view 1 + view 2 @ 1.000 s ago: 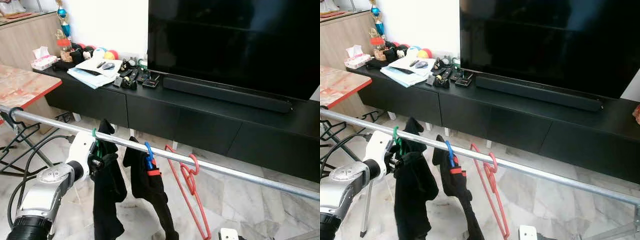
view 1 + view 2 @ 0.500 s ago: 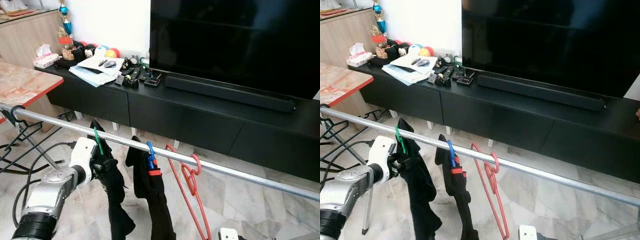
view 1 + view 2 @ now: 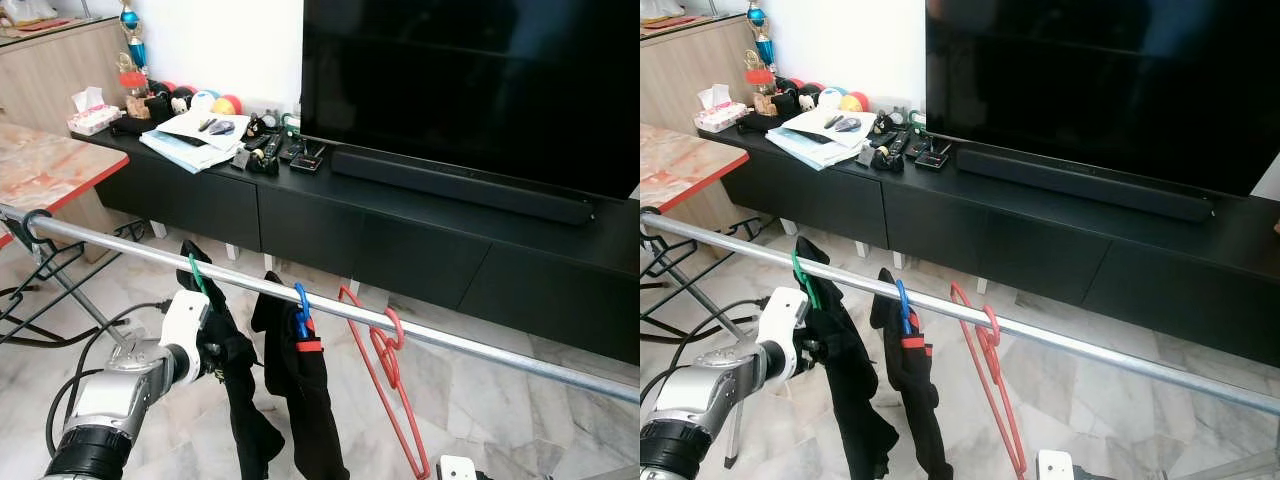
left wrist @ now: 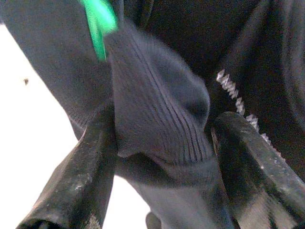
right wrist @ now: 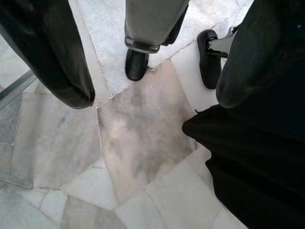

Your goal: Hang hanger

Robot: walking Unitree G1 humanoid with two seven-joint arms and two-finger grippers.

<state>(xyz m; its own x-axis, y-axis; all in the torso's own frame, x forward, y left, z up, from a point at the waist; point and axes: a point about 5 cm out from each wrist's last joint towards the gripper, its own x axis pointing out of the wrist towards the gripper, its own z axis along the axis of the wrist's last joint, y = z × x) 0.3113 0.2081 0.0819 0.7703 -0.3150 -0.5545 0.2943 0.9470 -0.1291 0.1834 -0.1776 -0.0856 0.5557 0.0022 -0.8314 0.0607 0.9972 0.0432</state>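
- The green hanger (image 3: 198, 275) is hooking over the metal rail (image 3: 450, 343) toward the rail's left end, carrying a black garment (image 3: 240, 380) that is draping down below it.
- The left end effector (image 3: 218, 345) is gripping that black garment just under the green hanger; in the left wrist view its fingers (image 4: 81, 176) are pinching a fold of the dark ribbed cloth between them.
- Four hangers are sitting on the rail: a black one at the far left end, the green one, a blue hanger (image 3: 300, 305) with a second black garment (image 3: 305, 410) just beside it, and a bare red hanger (image 3: 385, 375) next along.
- To the right of the red hanger the rail is running bare to the picture's edge.
- The right end effector (image 5: 152, 100) is pointing down at the marble floor (image 5: 133, 138) with its fingers spread wide, holding nothing.
- Behind the rail a black TV cabinet (image 3: 420, 240) is standing well apart.
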